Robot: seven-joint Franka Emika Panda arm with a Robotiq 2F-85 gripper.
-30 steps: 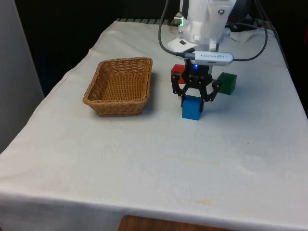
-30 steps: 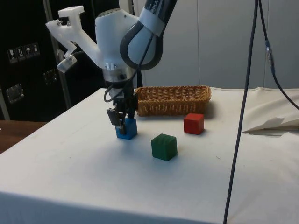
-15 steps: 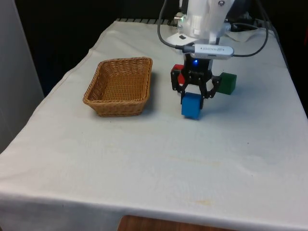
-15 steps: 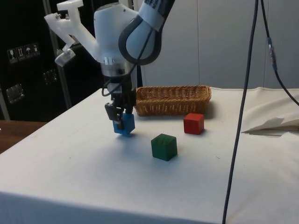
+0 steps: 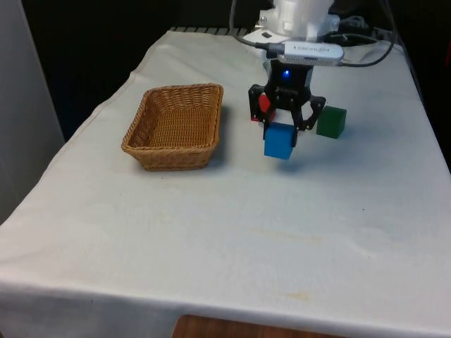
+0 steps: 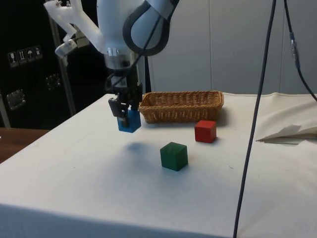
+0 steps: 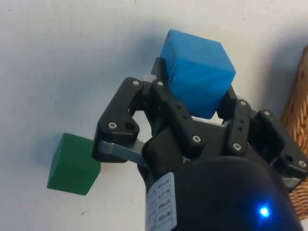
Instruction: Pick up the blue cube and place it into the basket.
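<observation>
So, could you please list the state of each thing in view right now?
gripper: shut on the blue cube, above the table.
blue cube: held, off the cloth.
basket: upright, nothing inside.
red cube: resting on the cloth.
green cube: resting on the cloth.

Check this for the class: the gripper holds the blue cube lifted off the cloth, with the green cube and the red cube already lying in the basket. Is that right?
Not quite. The gripper does hold the blue cube off the cloth, but the side view shows the green cube and red cube on the table, outside the basket.
</observation>
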